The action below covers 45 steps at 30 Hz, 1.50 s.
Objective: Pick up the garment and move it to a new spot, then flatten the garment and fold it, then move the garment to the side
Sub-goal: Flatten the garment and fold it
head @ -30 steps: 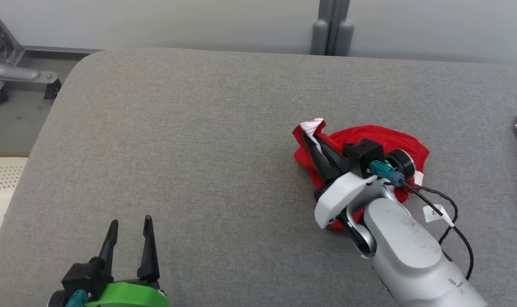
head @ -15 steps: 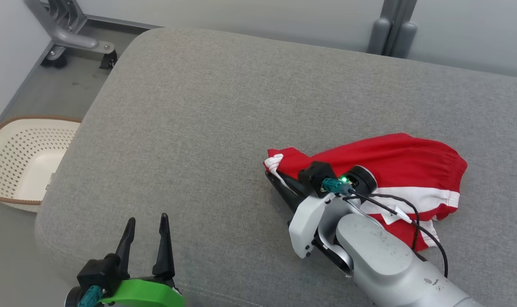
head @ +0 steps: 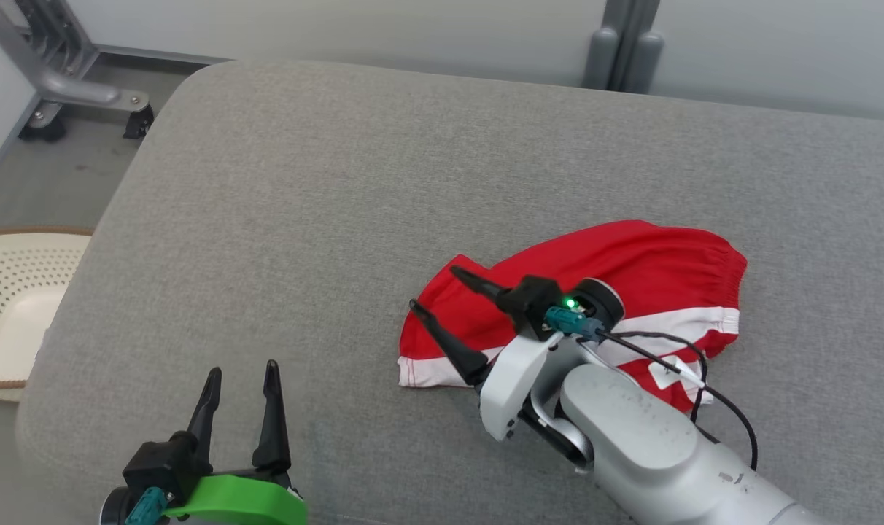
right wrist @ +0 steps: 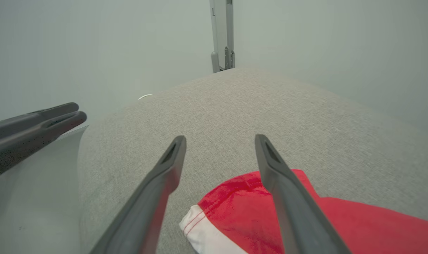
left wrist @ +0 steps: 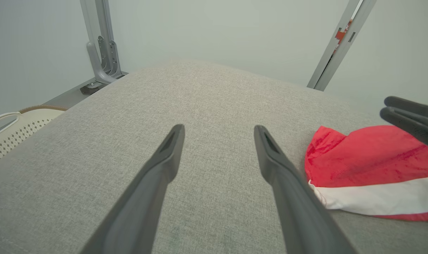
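Hovering over the left end of the red garment (head: pixel 632 270) with the right gripper (head: pixel 433 287), jaws spread wide, gripping nothing. Lying rumpled on the grey cushion (head: pixel 303 168), right of centre, long axis running left to right, gathered waistband at the right end, white-striped hem at the left. Hanging low by the near left edge with the left gripper (head: pixel 241 368), likewise wide and empty, well apart from the cloth. Nearer by far on the right; flattening along that axis probably next.

Red garment (right wrist: pixel 235 208) under end effector (right wrist: pixel 220 139) (spread).
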Motion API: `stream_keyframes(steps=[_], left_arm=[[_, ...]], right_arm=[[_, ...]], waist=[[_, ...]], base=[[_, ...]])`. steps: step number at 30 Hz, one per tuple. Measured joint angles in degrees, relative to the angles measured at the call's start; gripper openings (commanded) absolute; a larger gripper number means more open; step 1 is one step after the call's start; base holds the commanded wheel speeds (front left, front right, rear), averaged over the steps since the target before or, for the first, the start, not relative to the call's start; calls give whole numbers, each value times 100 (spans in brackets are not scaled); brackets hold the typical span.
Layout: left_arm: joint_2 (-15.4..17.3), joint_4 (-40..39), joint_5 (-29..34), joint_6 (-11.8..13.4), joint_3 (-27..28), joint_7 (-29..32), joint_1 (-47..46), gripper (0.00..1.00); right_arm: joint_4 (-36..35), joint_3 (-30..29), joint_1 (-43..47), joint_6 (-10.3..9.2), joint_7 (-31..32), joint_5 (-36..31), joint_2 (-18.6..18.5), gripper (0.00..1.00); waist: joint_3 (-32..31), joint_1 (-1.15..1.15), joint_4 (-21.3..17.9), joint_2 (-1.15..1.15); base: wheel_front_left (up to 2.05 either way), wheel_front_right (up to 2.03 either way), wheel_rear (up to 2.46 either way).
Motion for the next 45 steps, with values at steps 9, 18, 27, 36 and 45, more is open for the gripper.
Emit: stream_keyframes(steps=[9, 18, 27, 36, 45], left_arm=[[-2, -35, 113, -63, 113, 0, 3, 100], [-3, -67, 153, -91, 94, 0, -3, 100], [-3, -11, 183, -112, 48, 0, -104, 100], [-2, -15, 190, -104, 154, 0, -99, 100], [-3, -80, 192, -105, 186, 0, -88, 100]], right_arm=[[-12, -2218, 396, 0, -111, -973, -98, 100], [-447, -3824, 1545, -1, -44, -1601, -326, 100], [-180, -3987, 1553, -1, 403, -1589, -199, 100], [-213, -3687, 1461, 0, 396, -1314, -307, 0], [-1268, -4003, 2248, -1, 559, -1369, -541, 0]], waist=[[-109, 0, -706, 0], [-57, 0, -1067, 0], [95, 0, -902, 0], [101, 0, -936, 0], [105, 0, -1224, 0]], base=[[0, 0, 0], [0, 0, 0], [0, 0, 0], [0, 0, 0], [0, 0, 0]])
